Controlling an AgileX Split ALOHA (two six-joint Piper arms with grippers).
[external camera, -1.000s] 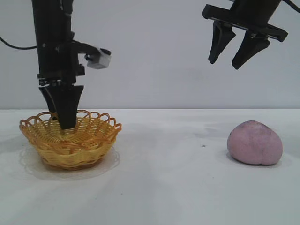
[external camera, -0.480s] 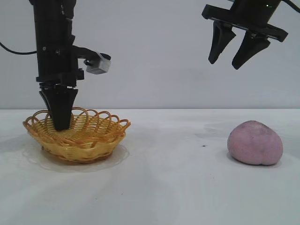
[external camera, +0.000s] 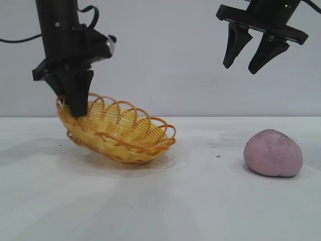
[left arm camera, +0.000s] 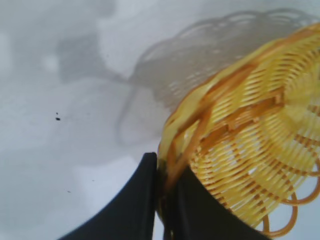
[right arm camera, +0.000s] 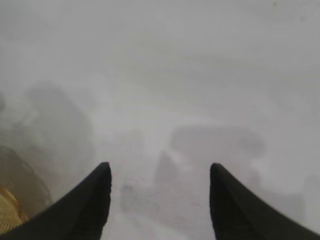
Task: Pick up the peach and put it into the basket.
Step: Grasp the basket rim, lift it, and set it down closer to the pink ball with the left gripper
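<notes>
The basket (external camera: pixel 119 131) is gripped at its raised left rim by the left gripper (external camera: pixel 76 106), its long axis tilted down to the right; the right gripper (external camera: pixel 250 56) is held wide above the peach (external camera: pixel 273 153).

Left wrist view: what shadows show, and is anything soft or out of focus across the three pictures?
Left wrist view: the basket throws a scalloped grey shadow on the table; the left gripper on its rim looks soft. Right wrist view: hazy throughout, with blurry shadow patches between the right gripper fingers. Exterior view: even lighting, with a faint shadow beneath the peach.
</notes>
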